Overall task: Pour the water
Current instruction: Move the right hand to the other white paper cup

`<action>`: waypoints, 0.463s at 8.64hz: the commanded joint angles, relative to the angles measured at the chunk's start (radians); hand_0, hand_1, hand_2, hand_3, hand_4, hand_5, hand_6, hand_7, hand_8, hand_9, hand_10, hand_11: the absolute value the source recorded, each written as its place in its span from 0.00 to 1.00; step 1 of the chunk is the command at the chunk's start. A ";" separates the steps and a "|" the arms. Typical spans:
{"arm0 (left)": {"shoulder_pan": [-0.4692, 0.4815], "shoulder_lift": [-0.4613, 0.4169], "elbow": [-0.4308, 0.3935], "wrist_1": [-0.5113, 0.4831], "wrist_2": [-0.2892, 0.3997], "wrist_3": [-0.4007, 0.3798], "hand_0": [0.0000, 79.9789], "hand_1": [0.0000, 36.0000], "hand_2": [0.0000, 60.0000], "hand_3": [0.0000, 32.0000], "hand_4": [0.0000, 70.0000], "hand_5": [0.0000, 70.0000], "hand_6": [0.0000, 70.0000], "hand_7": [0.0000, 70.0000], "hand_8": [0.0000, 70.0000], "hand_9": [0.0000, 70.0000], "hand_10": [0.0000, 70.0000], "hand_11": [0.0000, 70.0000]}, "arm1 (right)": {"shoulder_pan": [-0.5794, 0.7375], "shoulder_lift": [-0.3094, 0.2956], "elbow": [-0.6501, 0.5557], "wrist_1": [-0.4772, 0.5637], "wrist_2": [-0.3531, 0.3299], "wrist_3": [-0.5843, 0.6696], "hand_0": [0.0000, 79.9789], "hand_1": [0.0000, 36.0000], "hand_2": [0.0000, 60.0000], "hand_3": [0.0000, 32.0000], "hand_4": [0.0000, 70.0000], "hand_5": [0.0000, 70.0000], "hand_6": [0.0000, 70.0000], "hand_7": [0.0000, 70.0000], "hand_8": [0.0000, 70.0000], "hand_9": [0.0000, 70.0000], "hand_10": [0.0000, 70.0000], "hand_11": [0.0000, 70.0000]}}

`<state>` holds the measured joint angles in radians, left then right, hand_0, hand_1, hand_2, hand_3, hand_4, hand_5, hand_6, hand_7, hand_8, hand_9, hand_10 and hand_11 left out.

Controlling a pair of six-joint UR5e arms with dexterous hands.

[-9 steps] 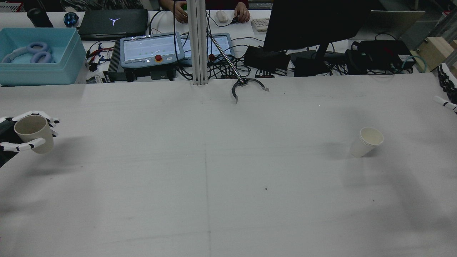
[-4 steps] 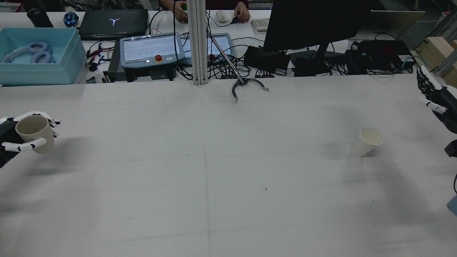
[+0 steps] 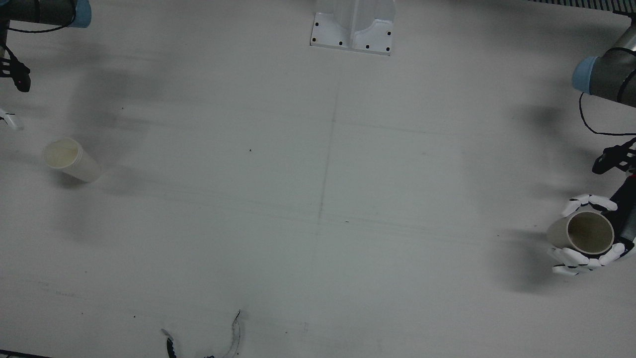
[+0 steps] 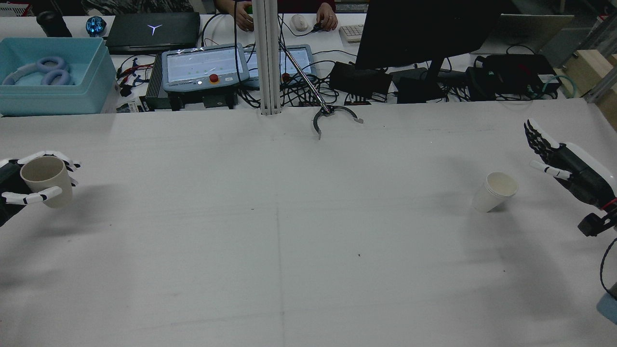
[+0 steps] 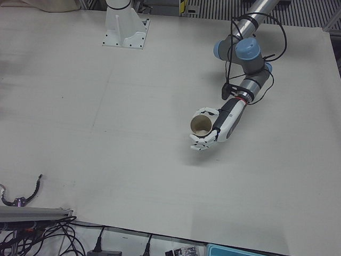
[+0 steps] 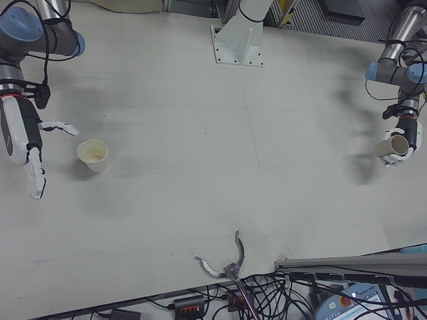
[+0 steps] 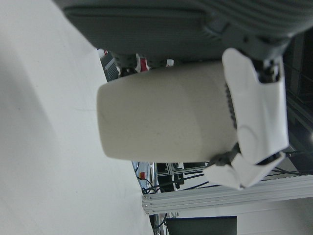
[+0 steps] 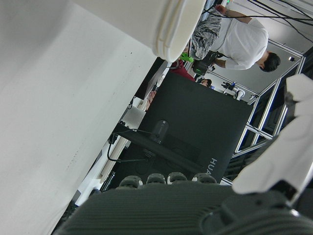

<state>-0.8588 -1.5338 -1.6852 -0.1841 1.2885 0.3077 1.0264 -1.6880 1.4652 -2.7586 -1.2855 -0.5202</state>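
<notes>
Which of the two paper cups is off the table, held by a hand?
The tan cup at the robot's left side, wrapped by the left hand. The white cup stands free on the table, the open right hand beside it.

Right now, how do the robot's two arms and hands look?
Both arms are silver-grey tubes with light blue joint caps and black cables. The left hand has a white and grey shell with white fingers banded black. The right hand shows ribbed black padding inside and a white back.
</notes>
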 commanded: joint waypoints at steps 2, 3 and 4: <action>-0.005 0.000 -0.001 0.000 0.002 -0.006 0.59 0.79 1.00 0.00 0.32 0.56 0.38 0.61 0.25 0.39 0.34 0.52 | -0.060 0.004 -0.063 0.014 0.008 -0.035 0.29 0.34 0.41 0.00 0.00 0.00 0.00 0.00 0.00 0.00 0.00 0.01; -0.003 0.000 -0.004 0.000 0.002 -0.004 0.59 0.80 1.00 0.00 0.32 0.56 0.38 0.61 0.24 0.39 0.34 0.52 | -0.072 0.001 -0.063 0.014 0.006 -0.040 0.28 0.34 0.41 0.00 0.00 0.00 0.00 0.00 0.00 0.00 0.00 0.01; -0.002 0.000 -0.005 0.000 0.002 -0.004 0.59 0.81 1.00 0.00 0.32 0.57 0.38 0.61 0.24 0.38 0.34 0.52 | -0.087 -0.004 -0.063 0.013 0.006 -0.047 0.28 0.34 0.41 0.00 0.00 0.00 0.00 0.00 0.00 0.00 0.00 0.01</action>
<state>-0.8626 -1.5340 -1.6871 -0.1842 1.2900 0.3032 0.9684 -1.6856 1.4074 -2.7456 -1.2783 -0.5531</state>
